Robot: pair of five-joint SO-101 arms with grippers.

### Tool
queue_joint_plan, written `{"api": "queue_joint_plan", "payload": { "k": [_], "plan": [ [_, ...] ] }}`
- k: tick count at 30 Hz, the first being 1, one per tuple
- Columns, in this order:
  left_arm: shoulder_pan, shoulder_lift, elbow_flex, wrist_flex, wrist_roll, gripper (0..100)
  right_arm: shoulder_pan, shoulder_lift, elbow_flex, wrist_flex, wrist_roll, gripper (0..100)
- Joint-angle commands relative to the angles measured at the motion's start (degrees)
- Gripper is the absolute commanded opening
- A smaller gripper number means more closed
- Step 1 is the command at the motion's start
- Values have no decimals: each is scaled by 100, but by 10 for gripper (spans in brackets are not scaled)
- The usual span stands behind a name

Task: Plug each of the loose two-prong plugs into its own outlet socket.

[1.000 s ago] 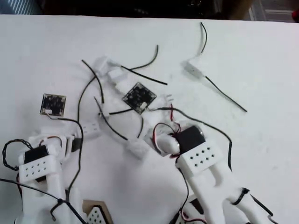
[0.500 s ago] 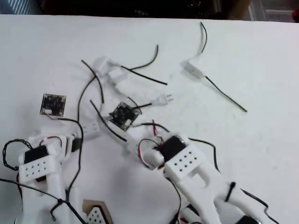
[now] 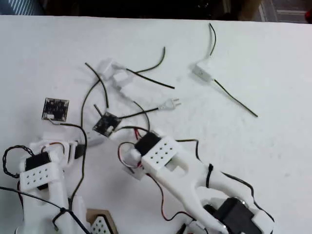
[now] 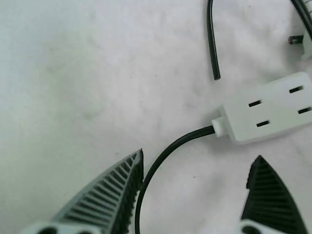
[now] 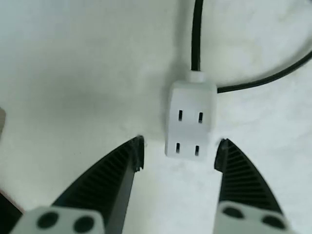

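We had the right gripper [image 5: 180,144], fingers spread, around the near end of a white four-slot outlet block [image 5: 190,117], seemingly to steady it. The left gripper [image 4: 199,157], fingers also spread, hung near a similar corded block [image 4: 267,111]. The loose white two-prong plug [image 3: 170,103] lay unplugged farther right on the white counter [image 3: 273,58].

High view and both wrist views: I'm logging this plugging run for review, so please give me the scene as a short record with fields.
left gripper: open, over the table
socket at left gripper: white block lying flat just ahead of the fingers, visible slots empty, its black cord running back between the fingers
right gripper: open, fingertips either side of one end of a socket, not closed on it
socket at right gripper: white block, flat, four slots empty
loose plug: on the table, two prongs bare, unplugged
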Motion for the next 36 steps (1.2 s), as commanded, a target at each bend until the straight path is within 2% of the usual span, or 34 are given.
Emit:
{"api": "queue_joint_plan", "payload": {
  "k": [1,9,11,14,15,16,22,29,31,36],
  "plan": [
    [-31,-136,-18,-79,-18,335,-22,189,-246,-259,-53,230],
    [-40,-136,-18,-79,-18,335,119,1147,-352,-822,-53,220],
    [-40,-136,-18,-79,-18,335,295,1341,-484,-822,-53,170],
    [-40,-136,-18,-79,-18,335,505,1473,-686,-796,-53,31],
    [-40,-136,-18,-79,-18,335,558,1437,-721,-769,-62,6],
    [-40,-136,-18,-79,-18,335,611,1385,-765,-664,-141,29],
    [-40,-136,-18,-79,-18,335,655,734,-1046,66,-1609,18],
    [-40,-136,-18,-79,-18,335,857,-259,-1099,163,-4826,17],
    [-40,-136,-18,-79,-18,335,945,-365,-1081,163,-5196,17],
    [-40,-136,-18,-79,-18,335,1385,-207,-1081,4,-5512,19]
  ]
}}
